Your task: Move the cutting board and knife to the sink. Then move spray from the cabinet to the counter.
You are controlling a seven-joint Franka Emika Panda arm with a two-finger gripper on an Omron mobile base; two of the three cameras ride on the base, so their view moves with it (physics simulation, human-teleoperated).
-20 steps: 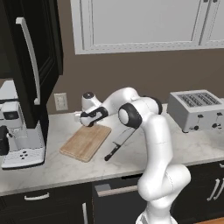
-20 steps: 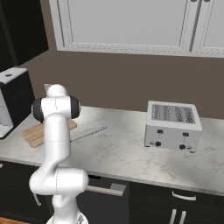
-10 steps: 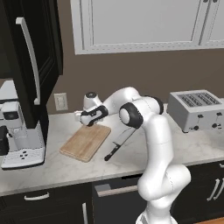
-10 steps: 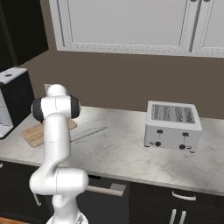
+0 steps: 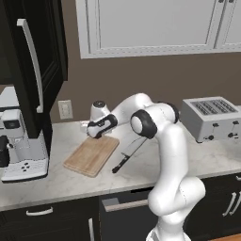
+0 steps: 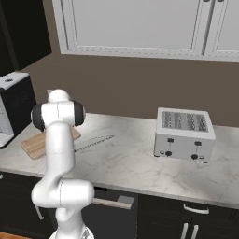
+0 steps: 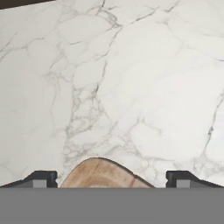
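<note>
Gripper (image 7: 111, 178), jaws spread wide and empty, was down pushing at the far corner of the cutting board (image 5: 92, 155), which lay on the counter (image 5: 141, 174) beside the knife (image 5: 127, 154), near its front edge.

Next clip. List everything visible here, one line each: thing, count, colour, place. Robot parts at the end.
cutting board: 1, light-brown wood, flat on the counter left of the knife
knife: 1, silvery blade with black handle, on the counter beside the board's right edge
counter: 1, white-grey marble pattern, over dark cabinet fronts
toaster: 1, silver, on the counter at the right
coffee machine: 1, white and black, at the counter's left end
wall outlet: 1, white, on the brown wall
upper cabinets: white doors, above the counter
end effector: 1, dark fingers, open, down at the board's far corner
arm: 1, white with dark joints
</note>
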